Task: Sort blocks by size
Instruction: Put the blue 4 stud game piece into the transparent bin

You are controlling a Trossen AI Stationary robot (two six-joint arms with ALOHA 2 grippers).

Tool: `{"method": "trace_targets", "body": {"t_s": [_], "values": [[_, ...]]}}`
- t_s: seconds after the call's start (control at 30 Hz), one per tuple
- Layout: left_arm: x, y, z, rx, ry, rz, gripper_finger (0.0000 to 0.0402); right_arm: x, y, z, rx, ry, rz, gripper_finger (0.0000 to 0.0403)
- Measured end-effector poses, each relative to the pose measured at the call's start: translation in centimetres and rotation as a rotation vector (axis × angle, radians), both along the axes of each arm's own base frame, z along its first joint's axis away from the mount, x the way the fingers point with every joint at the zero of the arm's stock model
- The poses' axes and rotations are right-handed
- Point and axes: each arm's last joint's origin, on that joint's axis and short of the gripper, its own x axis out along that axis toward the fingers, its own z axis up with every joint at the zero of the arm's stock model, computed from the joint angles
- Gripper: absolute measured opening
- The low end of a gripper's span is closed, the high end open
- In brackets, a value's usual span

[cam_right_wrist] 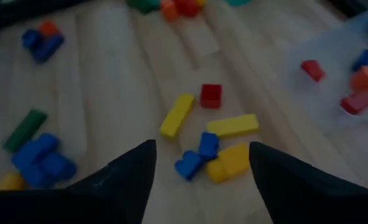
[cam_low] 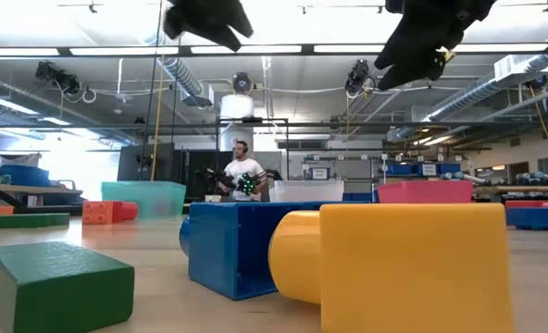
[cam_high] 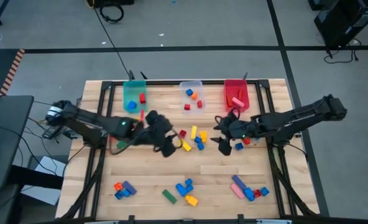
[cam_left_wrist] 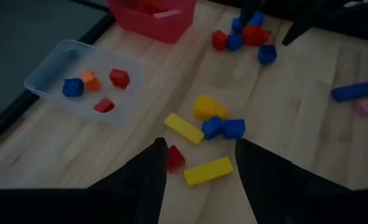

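High view: teal plastic bin [cam_high: 133, 98], clear plastic bin [cam_high: 192, 96] and red plastic bin [cam_high: 236, 94] hold few blocks; most small plastic blocks [cam_high: 195, 138] lie loose on the wooden table [cam_high: 153, 171]. Sorting early.
Wrist views: left tool [cam_left_wrist: 199, 163] and right tool [cam_right_wrist: 201, 163] both spread, empty, over the yellow bar [cam_left_wrist: 208, 171].

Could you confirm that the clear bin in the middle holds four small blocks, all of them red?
Not all red. The clear bin holds four small blocks, but only two are red; one is blue and one orange, as the left wrist view shows.
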Motion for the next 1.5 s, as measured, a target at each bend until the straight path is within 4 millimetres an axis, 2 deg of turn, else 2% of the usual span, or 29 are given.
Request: {"method": "trace_targets", "body": {"t_s": [0.17,0.33,0.53,0.63,0.77,0.93,1.2,1.33,1.5], "values": [[-1.4,-1.6,-0.8,-0.017,-0.022,-0.017,0.0198,0.6,1.6,-1.0,-0.044,0.045,0.1,0.0295],[-2.2,-3.2,-2.1,0.059,-0.045,0.012,0.0198,0.6,2.8,-1.3,-0.039,0.166,0.072,0.0298],[-3.6,-5.0,-3.5,0.085,-0.061,0.031,0.0198,0.6,2.0,-1.6,0.053,0.454,-0.208,0.0293],[-4.0,-5.8,-3.9,0.085,-0.057,0.001,0.0198,0.4,1.1,-2.8,0.152,0.616,-0.361,0.0293],[-4.7,-6.3,-4.0,0.082,-0.071,-0.029,0.0197,0.5,0.4,-4.8,0.275,0.727,-0.548,0.0296],[-6.0,-5.9,-4.5,0.056,-0.105,-0.058,0.0197,0.2,0.2,-6.5,0.32,0.755,-0.711,0.0296],[-8.4,-4.7,-5.7,-0.037,-0.168,-0.202,0.0197,-2.0,0.6,-7.7,0.374,0.738,-0.89,0.0288],[-9.2,-4.4,-6.0,-0.066,-0.216,-0.277,0.0197,-2.8,0.7,-8.4,0.396,0.731,-0.93,0.0288],[-9.6,-4.3,-6.5,-0.076,-0.23,-0.34,0.0197,-2.9,0.7,-9.8,0.447,0.685,-0.949,0.0288]]}}
